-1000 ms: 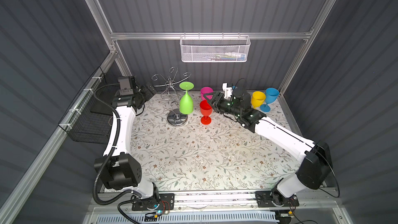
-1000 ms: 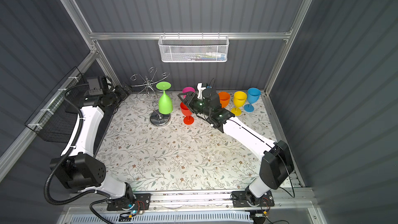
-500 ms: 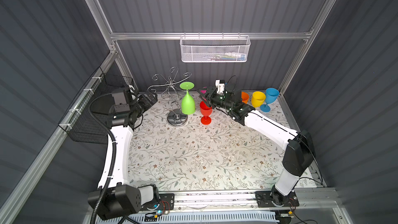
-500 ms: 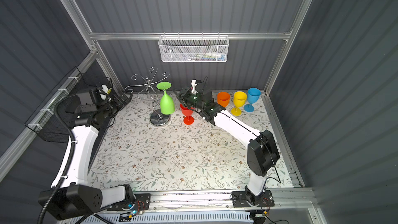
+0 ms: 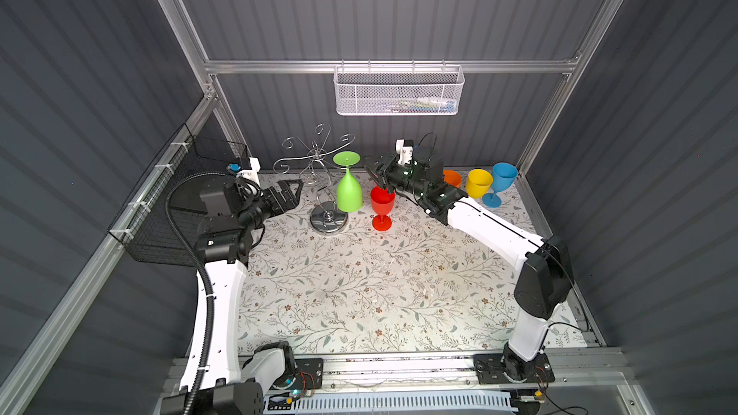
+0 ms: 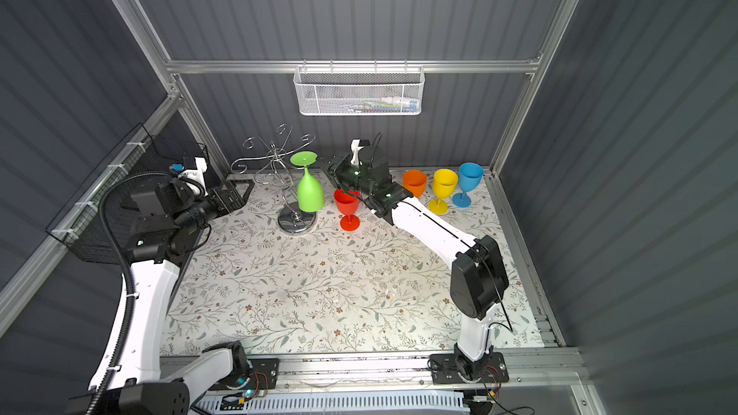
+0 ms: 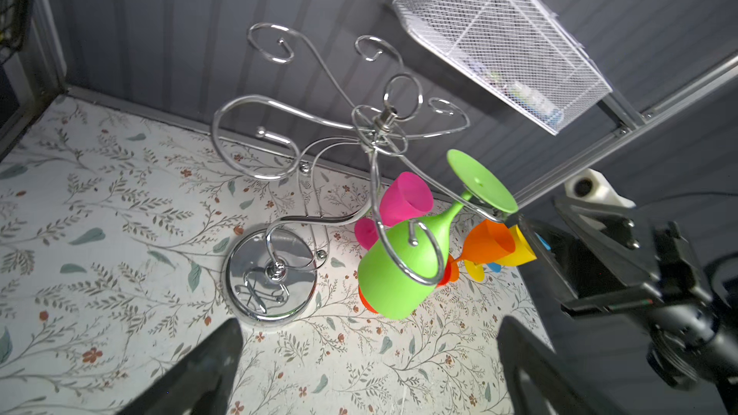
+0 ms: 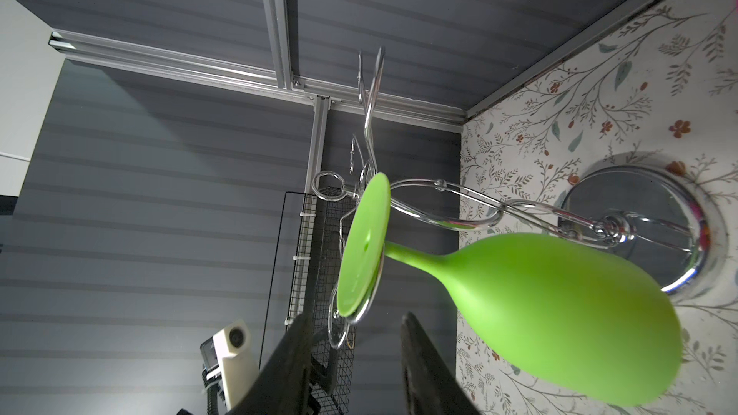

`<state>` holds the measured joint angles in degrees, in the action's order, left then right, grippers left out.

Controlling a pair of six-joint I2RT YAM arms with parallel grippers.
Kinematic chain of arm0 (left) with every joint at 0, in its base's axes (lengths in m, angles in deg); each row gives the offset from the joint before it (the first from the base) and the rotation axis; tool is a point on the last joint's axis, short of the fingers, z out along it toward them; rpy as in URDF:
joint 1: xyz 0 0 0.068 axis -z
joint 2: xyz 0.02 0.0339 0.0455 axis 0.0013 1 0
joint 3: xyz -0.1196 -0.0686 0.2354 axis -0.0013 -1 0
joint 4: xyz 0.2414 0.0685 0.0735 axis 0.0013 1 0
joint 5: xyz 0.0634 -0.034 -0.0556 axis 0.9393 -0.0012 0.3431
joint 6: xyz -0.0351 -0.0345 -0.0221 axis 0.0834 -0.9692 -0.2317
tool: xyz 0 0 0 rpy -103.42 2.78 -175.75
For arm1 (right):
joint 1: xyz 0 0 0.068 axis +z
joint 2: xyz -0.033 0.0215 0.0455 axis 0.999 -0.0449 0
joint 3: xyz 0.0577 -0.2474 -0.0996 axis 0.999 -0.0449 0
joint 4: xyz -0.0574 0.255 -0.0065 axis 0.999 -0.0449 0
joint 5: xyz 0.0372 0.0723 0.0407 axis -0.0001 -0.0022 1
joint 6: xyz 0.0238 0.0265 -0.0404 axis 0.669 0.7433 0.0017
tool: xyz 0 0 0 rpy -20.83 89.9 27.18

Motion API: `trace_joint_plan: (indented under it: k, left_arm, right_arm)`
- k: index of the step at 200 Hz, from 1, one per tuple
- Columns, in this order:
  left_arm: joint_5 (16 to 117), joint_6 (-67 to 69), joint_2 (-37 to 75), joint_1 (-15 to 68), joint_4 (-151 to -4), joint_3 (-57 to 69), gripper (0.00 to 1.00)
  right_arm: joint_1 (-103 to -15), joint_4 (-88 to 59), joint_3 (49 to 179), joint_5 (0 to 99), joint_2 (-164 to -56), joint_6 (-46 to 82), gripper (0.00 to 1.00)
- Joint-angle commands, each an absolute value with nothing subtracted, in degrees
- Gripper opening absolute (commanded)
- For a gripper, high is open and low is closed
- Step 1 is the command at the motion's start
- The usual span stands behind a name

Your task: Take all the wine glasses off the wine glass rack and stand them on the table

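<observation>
The chrome wine glass rack (image 5: pixel 328 220) (image 6: pixel 296 220) stands at the back left of the mat. A green wine glass (image 5: pixel 348 193) (image 6: pixel 310 193) hangs upside down from one curled arm, its foot on top. My right gripper (image 5: pixel 373 171) (image 6: pixel 329 169) hovers just right of that foot. In the right wrist view the jaws (image 8: pixel 355 319) stand apart, and the foot's rim (image 8: pixel 365 245) and the wire loop lie at their mouth, ungripped. My left gripper (image 5: pixel 297 189) (image 7: pixel 369 323) is open wide, left of the rack and facing it, with the glass (image 7: pixel 399 273) beyond its fingertips.
A red glass (image 5: pixel 382 205) stands right of the rack, under my right gripper. Orange (image 5: pixel 452 178), yellow (image 5: pixel 478 183) and blue (image 5: pixel 504 177) glasses line the back right; a pink one (image 7: pixel 405 199) stands behind the red. A white mesh basket (image 5: pixel 399 91) hangs on the back wall, a black one (image 5: pixel 175 209) at left.
My right gripper has moved left and up to the green glass's foot, and its jaws have narrowed. The left arm has swung back; its gripper now points at the rack.
</observation>
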<state>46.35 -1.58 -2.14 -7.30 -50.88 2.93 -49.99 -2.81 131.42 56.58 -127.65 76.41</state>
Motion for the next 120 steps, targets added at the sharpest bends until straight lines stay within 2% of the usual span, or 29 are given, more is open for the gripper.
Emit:
trace_joint_plan:
  k: [1,61,120]
  left_arm:
    - [40.82,4.59,-4.74,-6.06,-56.22,0.28,1.0]
    - [36.44,7.51,-10.32,-4.9,-64.42,-6.42,0.99]
    - [36.64,7.69,-11.32,-4.91,-66.81,-9.76,1.0]
  right_arm:
    - [-50.09,-3.03,133.67,56.06,-129.11,76.14,0.35]
    - [-50.15,-4.2,136.68,55.67,-131.63,75.53,0.33]
    - [-50.01,-4.56,138.04,55.67,-132.85,75.62,0.3]
